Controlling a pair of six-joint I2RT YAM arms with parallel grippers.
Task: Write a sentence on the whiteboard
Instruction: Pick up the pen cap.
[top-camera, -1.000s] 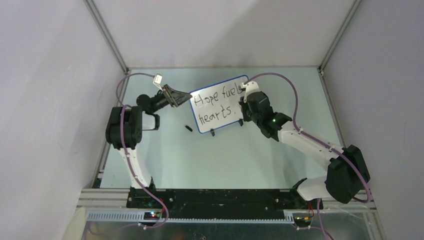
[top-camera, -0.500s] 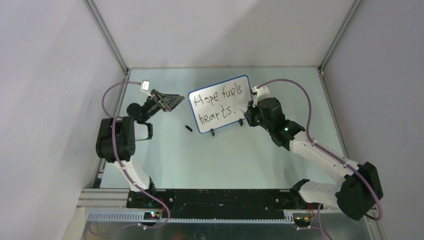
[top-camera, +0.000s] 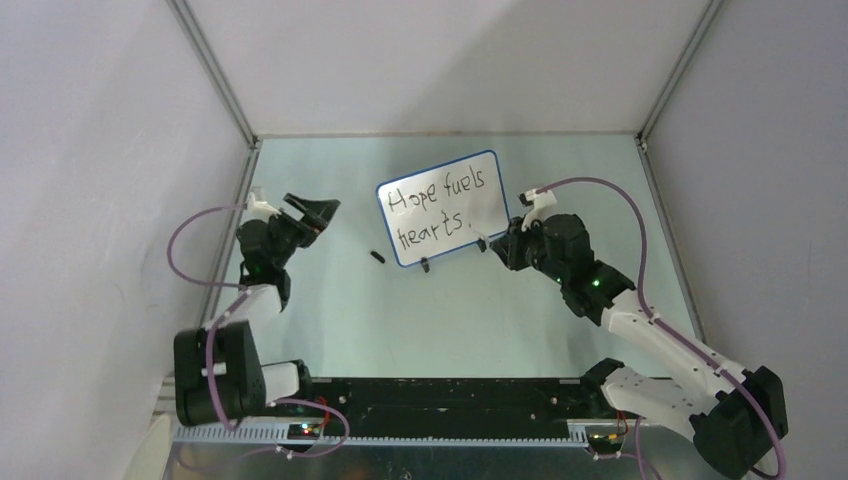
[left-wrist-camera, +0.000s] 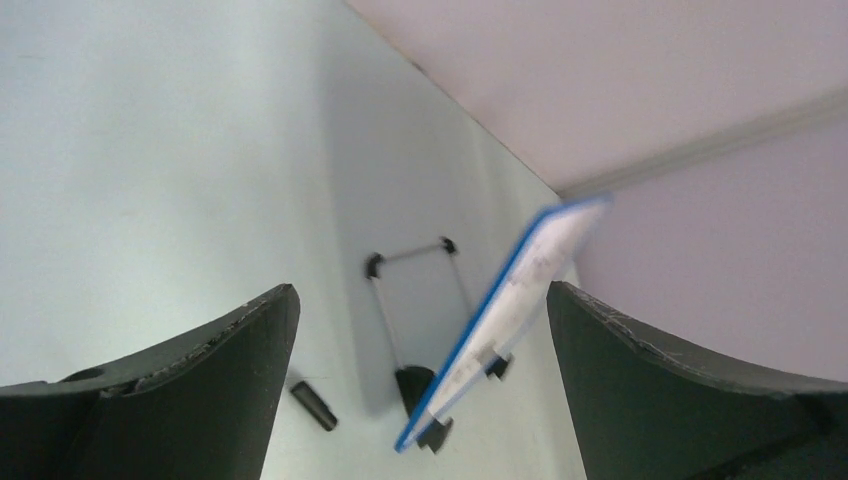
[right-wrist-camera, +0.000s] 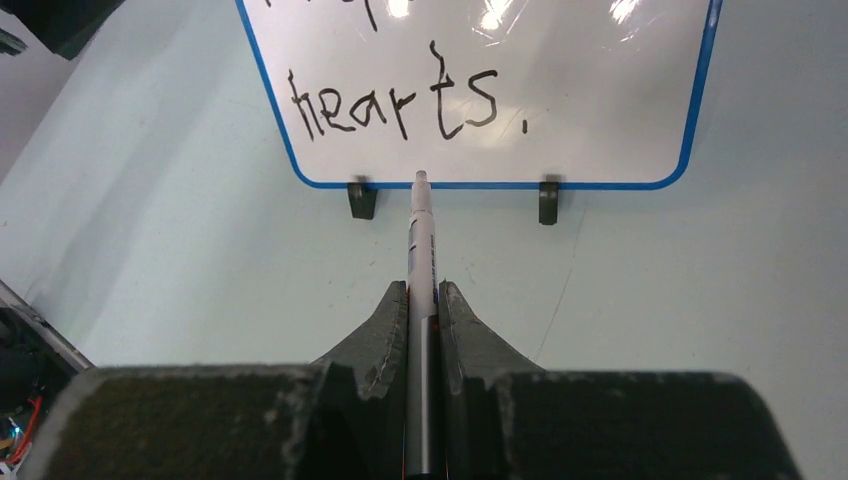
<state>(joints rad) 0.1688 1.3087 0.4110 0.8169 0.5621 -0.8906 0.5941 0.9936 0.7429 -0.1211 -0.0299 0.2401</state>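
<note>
The whiteboard (top-camera: 442, 206) stands on two black clip feet at mid-table, blue-framed, with the sentence (top-camera: 436, 210) "Hope fuels hearts." in two black lines. In the right wrist view the whiteboard (right-wrist-camera: 600, 110) shows "hearts." (right-wrist-camera: 395, 105). My right gripper (top-camera: 502, 244) is shut on a slim marker pen (right-wrist-camera: 421, 240), tip pointing at the board's lower edge, a little off it. My left gripper (top-camera: 318, 213) is open and empty, left of the board. The left wrist view shows the whiteboard (left-wrist-camera: 510, 310) edge-on between the open fingers.
A small black marker cap (top-camera: 377, 257) lies on the table left of the board's foot; it also shows in the left wrist view (left-wrist-camera: 314, 405). Grey walls close in the table on three sides.
My left arm has pulled back from the board's left edge toward the near left. My right gripper with the pen has drawn back from the board to the right and nearer.
</note>
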